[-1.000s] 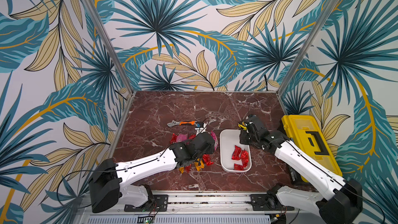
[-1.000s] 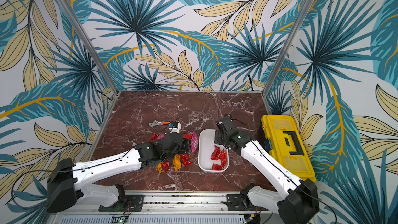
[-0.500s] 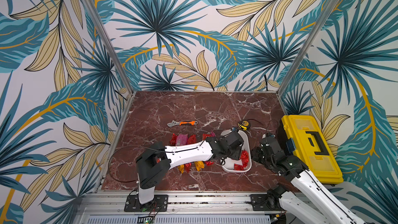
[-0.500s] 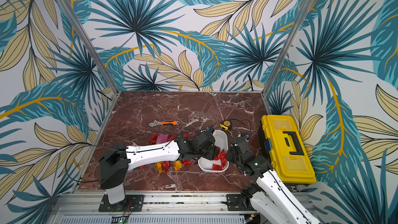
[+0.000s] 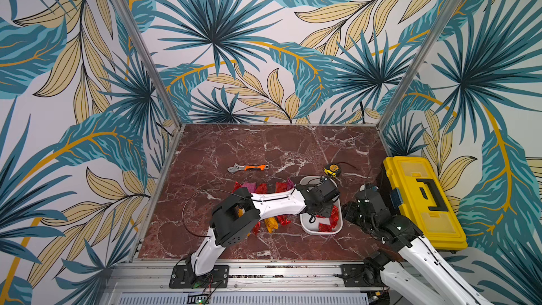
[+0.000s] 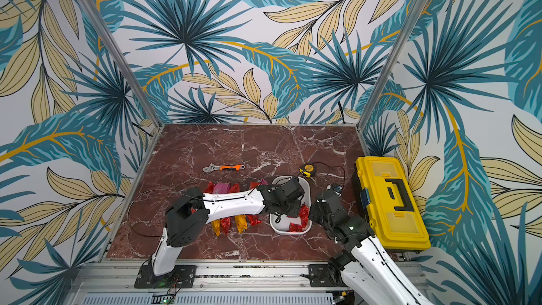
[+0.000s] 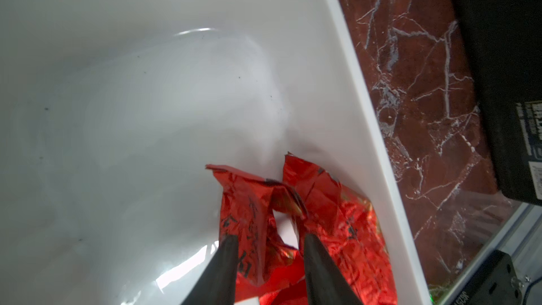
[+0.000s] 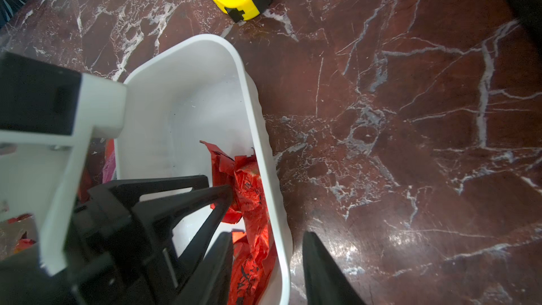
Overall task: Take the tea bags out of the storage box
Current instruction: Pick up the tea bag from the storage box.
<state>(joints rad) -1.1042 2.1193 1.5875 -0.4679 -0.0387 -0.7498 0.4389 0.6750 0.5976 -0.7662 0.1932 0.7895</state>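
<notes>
Tea bags [image 5: 271,223] are lying in rows on the surface [image 5: 264,148] at left, a few red ones sitting in the storage box [image 5: 311,229]. Left gripper [image 7: 269,237] jaws are bracketing one red bag, grip unclear; right gripper [image 8: 267,233] jaws are gaping astride the box wall. Slick foil could be slipping free, or neighbours snagging along.

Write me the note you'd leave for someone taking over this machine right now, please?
Left gripper: jaws either side of a red tea bag inside the storage box; can't tell if it is gripped yet.
Right gripper: jaws open, astride the box's side wall.
Done: most tea bags lie on the table beside the box.
Left: a few red ones are still inside; lift them out.
</notes>
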